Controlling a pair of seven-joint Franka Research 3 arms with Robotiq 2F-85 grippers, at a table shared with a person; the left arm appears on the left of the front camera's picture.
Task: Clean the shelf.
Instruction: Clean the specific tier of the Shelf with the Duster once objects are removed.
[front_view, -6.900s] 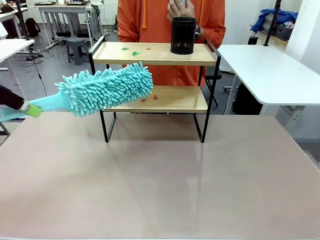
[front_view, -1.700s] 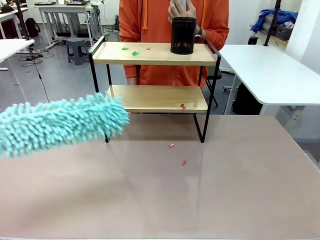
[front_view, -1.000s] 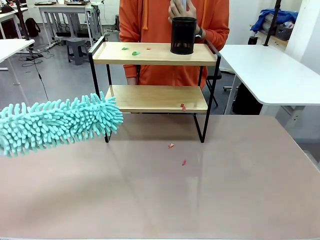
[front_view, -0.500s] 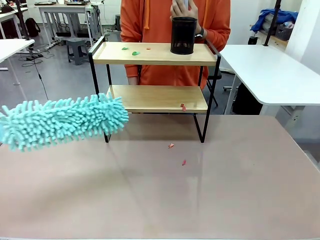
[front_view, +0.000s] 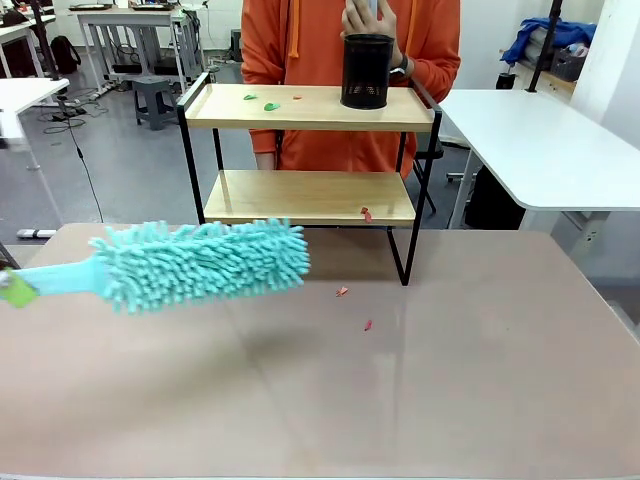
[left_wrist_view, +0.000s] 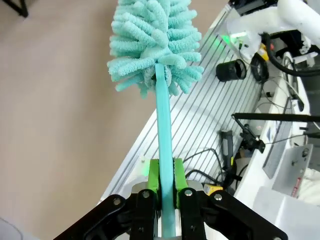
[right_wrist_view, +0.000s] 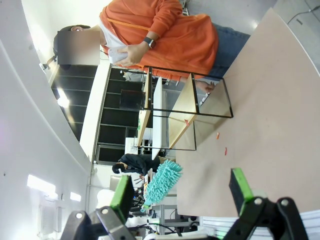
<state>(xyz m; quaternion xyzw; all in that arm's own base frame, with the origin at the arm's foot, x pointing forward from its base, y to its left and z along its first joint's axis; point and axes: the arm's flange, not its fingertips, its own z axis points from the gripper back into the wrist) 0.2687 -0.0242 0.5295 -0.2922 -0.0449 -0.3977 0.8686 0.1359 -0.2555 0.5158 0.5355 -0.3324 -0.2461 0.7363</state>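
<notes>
The left gripper is clamped on the teal duster handle, its fluffy head over the table before the shelf, which stands mid-table at the far edge, black mesh cup on top; the right gripper gapes empty

One shelf, one duster, one cup, six scraps.
</notes>
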